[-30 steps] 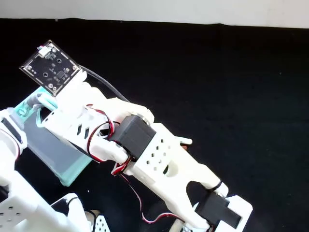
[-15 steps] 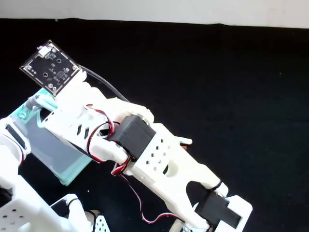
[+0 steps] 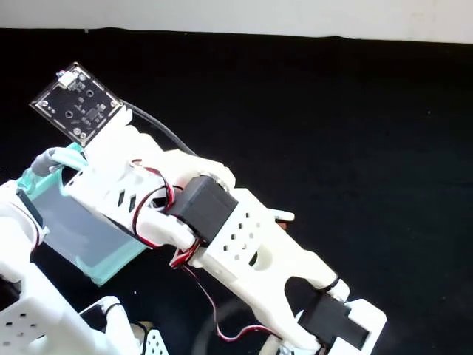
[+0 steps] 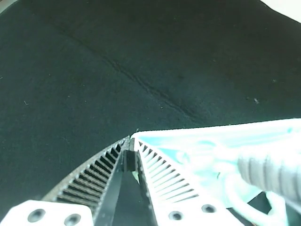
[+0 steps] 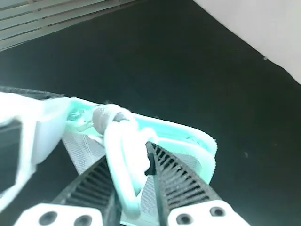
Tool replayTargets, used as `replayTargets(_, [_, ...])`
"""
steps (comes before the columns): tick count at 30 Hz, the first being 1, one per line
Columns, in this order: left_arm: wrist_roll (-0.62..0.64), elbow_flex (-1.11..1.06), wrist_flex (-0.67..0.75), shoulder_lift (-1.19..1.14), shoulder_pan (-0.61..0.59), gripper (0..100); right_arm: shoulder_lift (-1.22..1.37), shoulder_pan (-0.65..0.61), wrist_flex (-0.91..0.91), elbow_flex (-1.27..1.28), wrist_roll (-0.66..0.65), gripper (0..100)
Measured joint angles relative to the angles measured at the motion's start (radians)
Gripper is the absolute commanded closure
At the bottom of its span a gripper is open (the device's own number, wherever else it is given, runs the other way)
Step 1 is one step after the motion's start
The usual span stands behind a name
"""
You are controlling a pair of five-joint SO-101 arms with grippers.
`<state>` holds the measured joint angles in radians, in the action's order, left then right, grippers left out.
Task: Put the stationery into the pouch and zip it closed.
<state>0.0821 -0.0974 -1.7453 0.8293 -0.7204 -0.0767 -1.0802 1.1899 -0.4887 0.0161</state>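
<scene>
The right gripper (image 5: 128,154) — clenched on the zip cord (image 5: 117,136) — has tugged the pouch (image 3: 83,231) slightly against the left gripper (image 4: 130,151), which is clamped on its corner, so unzipping looks under way.

Right arm (image 3: 244,244) stretched diagonally from its base at the near right out to the far left, camera board (image 3: 77,103) atop the wrist. Right gripper (image 5: 141,151) pinched on the pull cord (image 5: 123,160). Left arm (image 3: 22,296) low at the left edge. Left gripper (image 4: 130,149) clamped on the pouch (image 4: 207,141) corner.

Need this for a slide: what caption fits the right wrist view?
Right gripper pinches the white pull cord of the mint pouch, black table behind.
</scene>
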Motion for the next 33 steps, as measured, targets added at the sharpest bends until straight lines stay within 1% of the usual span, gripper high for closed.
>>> replayTargets(4, [0.000,0.000,0.000,0.000,0.002,99,0.000,0.095,0.002,0.000,0.000,99.2])
replayTargets(7, [0.000,0.002,0.000,0.000,0.003,99,0.000,0.187,0.032,0.000,0.000,99.2])
replayTargets(10, [0.000,0.002,0.000,0.000,0.003,99,0.000,0.242,0.071,0.000,0.000,99.2])
replayTargets(19, [0.000,0.002,0.000,0.000,0.003,99,0.000,0.269,0.081,0.000,0.000,99.2])
replayTargets(27, [0.000,0.002,0.000,0.000,0.003,99,0.000,0.358,0.091,0.000,0.000,99.2])
replayTargets(33, [0.000,0.002,0.002,0.000,0.003,99,0.000,0.391,0.107,0.000,0.000,99.2])
